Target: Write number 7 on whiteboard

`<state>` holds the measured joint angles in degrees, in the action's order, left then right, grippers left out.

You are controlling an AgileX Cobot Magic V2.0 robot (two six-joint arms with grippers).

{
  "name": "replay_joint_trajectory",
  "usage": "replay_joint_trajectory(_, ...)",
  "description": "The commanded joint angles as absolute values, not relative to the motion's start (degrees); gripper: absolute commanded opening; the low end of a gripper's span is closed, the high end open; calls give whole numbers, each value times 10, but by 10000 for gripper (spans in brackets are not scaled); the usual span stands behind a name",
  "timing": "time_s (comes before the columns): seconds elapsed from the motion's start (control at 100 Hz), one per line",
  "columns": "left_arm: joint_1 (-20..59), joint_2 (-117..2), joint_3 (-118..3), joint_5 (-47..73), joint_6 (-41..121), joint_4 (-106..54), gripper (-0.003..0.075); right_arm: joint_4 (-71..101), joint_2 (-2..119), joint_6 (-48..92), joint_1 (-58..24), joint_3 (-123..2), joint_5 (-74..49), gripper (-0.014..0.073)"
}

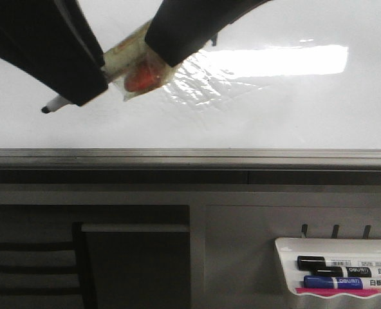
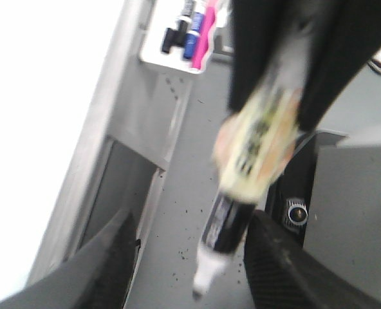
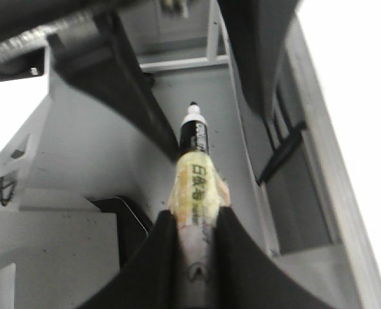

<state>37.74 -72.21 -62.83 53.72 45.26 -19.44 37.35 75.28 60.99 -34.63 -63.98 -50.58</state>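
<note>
Whiteboard [image 1: 62, 132], large, glossy and white, is filling the upper half of the front view, with a bright rectangle of glare and a wrinkled film patch [image 1: 194, 84] toward its upper middle. Its grey metal edge rail [image 1: 190, 156] is running along the bottom. No number 7 is showing on the visible board; writing does not appear to have begun.

A black whiteboard marker [image 3: 194, 138], uncapped and wrapped in yellowish tape, is being gripped by the right gripper [image 3: 192, 235], whose fingers are closing snugly on the taped barrel. The tape probably thickens the barrel for a firmer hold. In the front view the tip [image 1: 46, 109] is pointing toward the board's left edge, hanging over the white surface; contact cannot be told.

The left gripper [image 2: 190, 257] is sitting around the marker's tip end with its fingers spread wide, touching nothing, probably having released it or merely guarding it.

A small white marker tray [image 1: 287, 248] at the lower right corner is holding black [image 1: 319, 263] and blue [image 1: 329, 282] spare markers.
</note>
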Motion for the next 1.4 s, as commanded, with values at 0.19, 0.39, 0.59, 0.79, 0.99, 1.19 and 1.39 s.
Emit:
replay_joint_trajectory(0.19, 271, -589, -614, 482, 373, -216, 363, 127, 670, 291, -343, -675, -493, -53)
replay_joint_trajectory(0.39, 203, -482, -495, 407, 358, -219, 363, 100, 602, 156, -302, -613, -422, -53)
replay_joint_trajectory(0.59, 187, -432, -427, 333, 357, -221, 363, 113, 582, 156, -288, -543, -335, -53)
replay_joint_trajectory(0.79, 187, -433, -426, 316, 357, -246, 363, 152, 600, 137, -286, -557, -295, -53)
replay_joint_trajectory(0.99, 187, -433, -426, 310, 357, -265, 363, 153, 667, 133, -286, -621, -328, -53)
replay_joint_trajectory(1.19, 187, -433, -426, 310, 357, -274, 363, 151, 742, 133, -286, -677, -342, -53)
replay_joint_trajectory(1.39, 187, -433, -426, 310, 357, -278, 363, 147, 772, 133, -286, -679, -307, -53)
